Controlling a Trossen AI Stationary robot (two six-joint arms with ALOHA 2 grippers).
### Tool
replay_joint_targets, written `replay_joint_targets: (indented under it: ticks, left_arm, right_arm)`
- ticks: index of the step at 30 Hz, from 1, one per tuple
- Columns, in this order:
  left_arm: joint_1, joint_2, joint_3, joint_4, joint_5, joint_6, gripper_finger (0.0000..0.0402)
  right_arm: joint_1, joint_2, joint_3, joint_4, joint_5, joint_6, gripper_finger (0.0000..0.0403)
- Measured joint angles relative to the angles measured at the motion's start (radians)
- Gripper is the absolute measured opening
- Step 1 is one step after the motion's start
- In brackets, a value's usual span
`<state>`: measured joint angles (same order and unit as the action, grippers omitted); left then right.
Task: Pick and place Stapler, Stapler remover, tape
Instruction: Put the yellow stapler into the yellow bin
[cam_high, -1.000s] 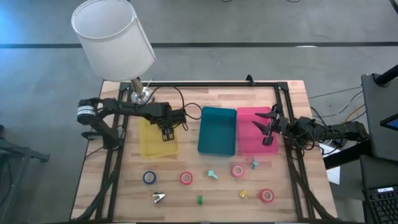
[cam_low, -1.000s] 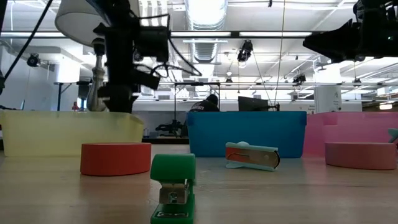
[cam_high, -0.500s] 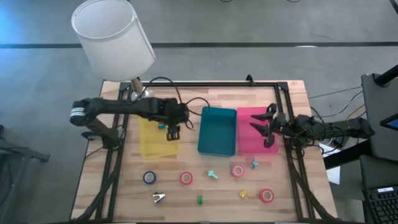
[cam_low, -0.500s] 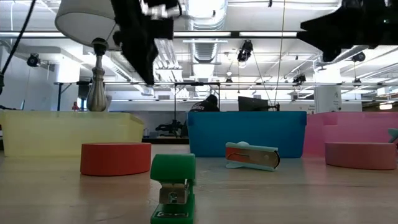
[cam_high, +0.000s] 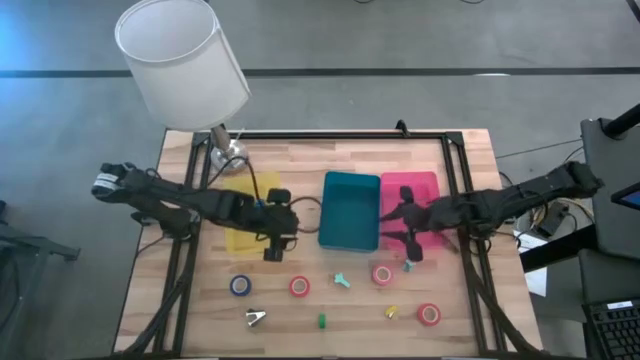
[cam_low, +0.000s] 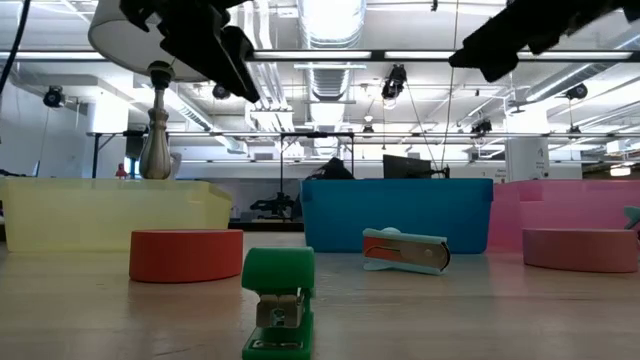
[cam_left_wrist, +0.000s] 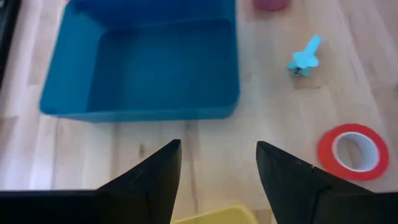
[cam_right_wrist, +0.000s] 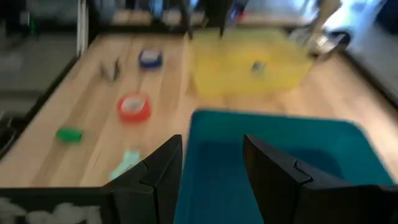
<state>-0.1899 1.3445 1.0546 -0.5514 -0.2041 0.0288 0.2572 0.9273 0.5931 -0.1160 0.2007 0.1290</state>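
My left gripper (cam_high: 272, 250) (cam_left_wrist: 217, 144) hangs open above the bare wood at the near right corner of the yellow tray (cam_high: 243, 228). My right gripper (cam_high: 399, 230) (cam_right_wrist: 211, 140) is open too, over the near left part of the pink tray (cam_high: 425, 190), beside the teal tray (cam_high: 350, 210). Tape rolls lie flat on the table: blue (cam_high: 240, 286), red (cam_high: 300, 287) (cam_left_wrist: 351, 151), pink (cam_high: 382, 274), red (cam_high: 429, 314). The green stapler (cam_high: 322, 321) (cam_low: 278, 300) stands near the near edge. A small item (cam_right_wrist: 257, 67) lies in the yellow tray.
A silver staple remover (cam_high: 256, 318), a teal piece (cam_high: 342, 280) (cam_left_wrist: 305, 57), another teal piece (cam_high: 409, 263) and a small yellow piece (cam_high: 390, 312) lie among the rolls. A lamp (cam_high: 185, 60) stands at the far left corner. Black rails (cam_high: 190, 250) frame the table.
My left gripper has drawn off the yellow tray toward the near edge and has risen in the low view. My right gripper has swung from the pink tray's right side toward the table's left and near edge, ending beside the teal tray.
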Motion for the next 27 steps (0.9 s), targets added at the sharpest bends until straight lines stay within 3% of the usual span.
replay_joint_targets:
  ticks: [8,13,16,23,27]
  left_arm:
    - [-0.017,-0.001,-0.051,0.065,0.0,-0.024,0.0211]
    - [-0.017,-0.001,-0.053,0.085,-0.004,-0.024,0.0211]
    - [-0.017,-0.001,-0.055,0.093,-0.004,-0.015,0.0211]
    - [-0.016,-0.001,-0.057,0.103,-0.004,0.054,0.0211]
    - [-0.015,-0.001,-0.054,0.134,-0.004,0.139,0.0211]
  right_arm:
    - [0.114,0.287,0.24,-0.23,-0.019,-0.021,0.0166]
    - [0.153,0.447,0.306,-0.309,-0.253,0.092,0.0166]
    - [0.198,0.537,0.341,-0.33,-0.318,0.175,0.0166]
    - [0.325,0.724,0.454,-0.421,-0.333,0.269,0.0166]
    - [0.376,0.829,0.538,-0.561,-0.332,0.271,0.0166]
